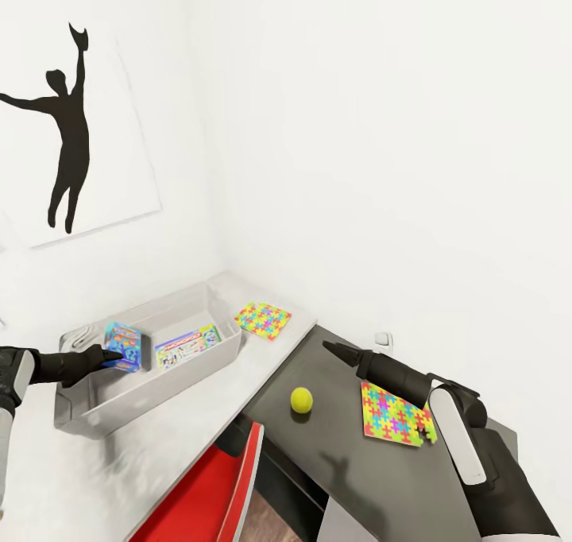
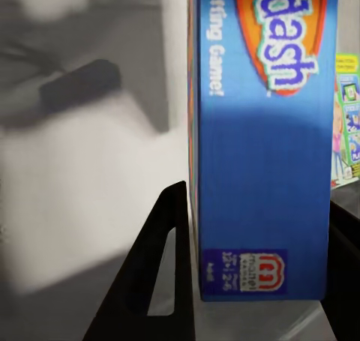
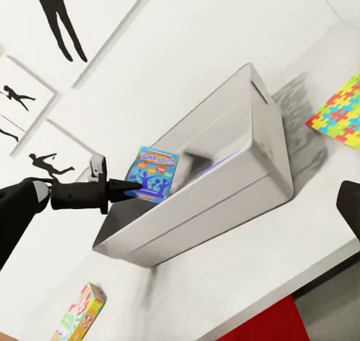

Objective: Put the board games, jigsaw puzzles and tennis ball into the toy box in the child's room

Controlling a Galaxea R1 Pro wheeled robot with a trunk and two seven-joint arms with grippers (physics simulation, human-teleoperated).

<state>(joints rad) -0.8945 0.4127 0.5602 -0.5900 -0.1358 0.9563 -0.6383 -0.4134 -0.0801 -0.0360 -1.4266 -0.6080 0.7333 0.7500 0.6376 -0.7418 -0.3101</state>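
Step in hand: dropping a board game into the toy box [image 1: 75, 399]. The left gripper [image 1: 114, 358] is clamped on the blue board game [image 1: 127, 346], fingers [image 2: 161, 273] either side of its lower edge in the left wrist view, box held upright on edge over the toy box's interior, toward the end nearest the left arm. Looks just above or barely at the bin floor, cannot tell if it is touching.

A second board game [image 1: 187, 346] (pale, multicoloured print) lies flat inside the toy box, just beside the blue one. A third, green-yellow-red board game [image 3: 79, 312] sits on the light-grey table [image 1: 199, 431] outside the toy box, on the side toward the robot, seen from the right wrist.

Still out: one jigsaw puzzle [image 1: 263, 319] on the light table just beyond the toy box's far end; the tennis ball [image 1: 301, 400] and the other jigsaw puzzle [image 1: 396, 414] on the dark lower section, well apart from the toy box. A red chair [image 1: 206, 494] is tucked under the table in front of the toy box.

Right gripper [image 1: 334, 350] hovers over the dark section near the second puzzle, carrying nothing; cannot tell if its jaws are parted or closed.

Next move, my guess: open the left jaws so the blue game falls flat, without tipping it onto the rim, then withdraw clear of the toy box wall.
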